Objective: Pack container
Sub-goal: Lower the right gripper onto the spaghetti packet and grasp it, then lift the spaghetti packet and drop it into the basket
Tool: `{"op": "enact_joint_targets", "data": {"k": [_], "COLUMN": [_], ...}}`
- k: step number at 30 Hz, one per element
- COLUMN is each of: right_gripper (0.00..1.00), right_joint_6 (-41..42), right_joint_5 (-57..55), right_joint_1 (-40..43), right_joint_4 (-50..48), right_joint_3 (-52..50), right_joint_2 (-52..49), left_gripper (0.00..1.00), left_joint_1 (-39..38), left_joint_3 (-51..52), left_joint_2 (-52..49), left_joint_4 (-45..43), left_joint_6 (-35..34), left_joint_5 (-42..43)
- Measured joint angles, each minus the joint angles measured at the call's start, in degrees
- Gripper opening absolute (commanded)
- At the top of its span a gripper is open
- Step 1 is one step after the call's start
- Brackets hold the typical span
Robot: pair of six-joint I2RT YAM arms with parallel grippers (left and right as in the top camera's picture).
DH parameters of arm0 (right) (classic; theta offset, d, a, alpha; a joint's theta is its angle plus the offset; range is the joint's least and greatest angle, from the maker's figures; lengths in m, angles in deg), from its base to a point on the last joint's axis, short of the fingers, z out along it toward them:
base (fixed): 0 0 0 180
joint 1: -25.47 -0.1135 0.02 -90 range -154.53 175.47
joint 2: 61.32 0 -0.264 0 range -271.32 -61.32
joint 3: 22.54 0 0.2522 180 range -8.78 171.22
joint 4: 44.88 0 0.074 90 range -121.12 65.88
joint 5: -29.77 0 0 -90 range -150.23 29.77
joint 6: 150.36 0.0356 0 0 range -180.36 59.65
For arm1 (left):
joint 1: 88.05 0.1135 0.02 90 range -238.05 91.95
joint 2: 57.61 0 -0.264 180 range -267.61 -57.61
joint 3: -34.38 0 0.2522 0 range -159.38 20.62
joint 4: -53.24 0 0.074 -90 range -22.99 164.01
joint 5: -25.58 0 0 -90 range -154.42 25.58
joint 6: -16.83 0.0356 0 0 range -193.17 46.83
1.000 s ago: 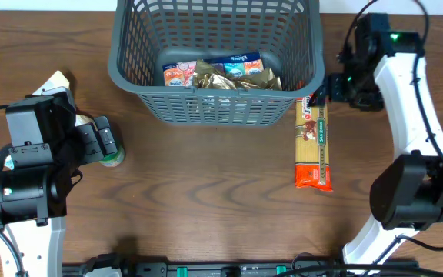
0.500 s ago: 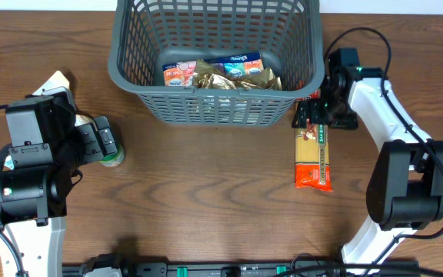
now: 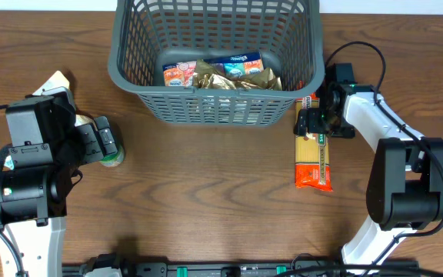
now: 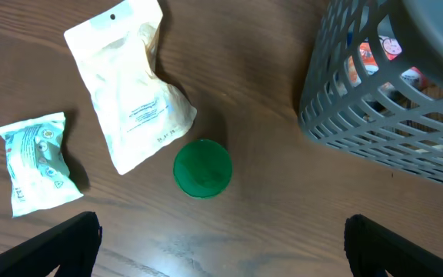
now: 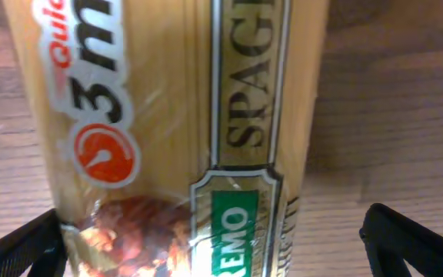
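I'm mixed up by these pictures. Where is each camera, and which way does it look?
Overhead: above the table, looking down at the basket, spaghetti pack, left arm and right arm.
Left wrist: on the left arm, looking down at a green lid, white pouch and basket corner; the left hand's open fingers show below.
Right wrist: on the right arm, looking down close at the spaghetti pack; the right hand's open fingers show below.
Shared: overhead and right wrist both show the spaghetti pack.

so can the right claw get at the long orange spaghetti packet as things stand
Probably yes: the right claw hangs directly over the long orange plastic spaghetti packet, open wide to either side of it, and nothing lies on top.
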Motion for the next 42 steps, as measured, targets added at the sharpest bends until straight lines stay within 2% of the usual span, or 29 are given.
{"op": "enact_joint_targets", "data": {"k": [3, 6, 11, 14, 15, 16, 17, 30, 42], "right_gripper": [0.92, 0.85, 0.50, 0.36, 0.28, 0.06, 0.01, 0.01, 0.01], "right_joint_6": [0.3, 0.6, 0.9, 1.2, 1.0, 0.9, 0.9, 2.7, 3.4], "right_joint_5": [-0.5, -0.4, -0.1, -0.8, -0.8, -1.0, -1.0, -1.8, -9.0], "right_joint_1": [-0.1, -0.2, -0.2, -0.2, -0.2, -0.2, -0.2, 0.7, 6.0], "right_joint_4": [-0.7, -1.4, -1.7, -1.6, -1.6, -1.6, -1.5, 0.4, 11.5], "right_joint_3": [-0.5, -1.1, -1.4, -1.4, -1.4, -1.4, -1.4, 1.4, 22.6], "right_joint_2": [0.0, 0.0, 0.0, 0.0, 0.1, 0.2, 0.3, 1.4, 2.7], "left_gripper": [0.98, 0.99, 0.98, 0.98, 0.98, 0.98, 0.98, 0.98, 0.98], "left_joint_1": [0.0, 0.0, 0.0, 0.0, 0.0, 0.0, 0.0, 0.0, 0.0], "left_joint_3": [0.0, 0.0, 0.0, 0.0, 0.0, 0.0, 0.0, 0.0, 0.0], "left_joint_2": [0.0, 0.0, 0.0, 0.0, 0.0, 0.0, 0.0, 0.0, 0.0], "left_joint_4": [0.0, 0.0, 0.0, 0.0, 0.0, 0.0, 0.0, 0.0, 0.0], "left_joint_6": [0.0, 0.0, 0.0, 0.0, 0.0, 0.0, 0.0, 0.0, 0.0], "left_joint_5": [0.0, 0.0, 0.0, 0.0, 0.0, 0.0, 0.0, 0.0, 0.0]}}
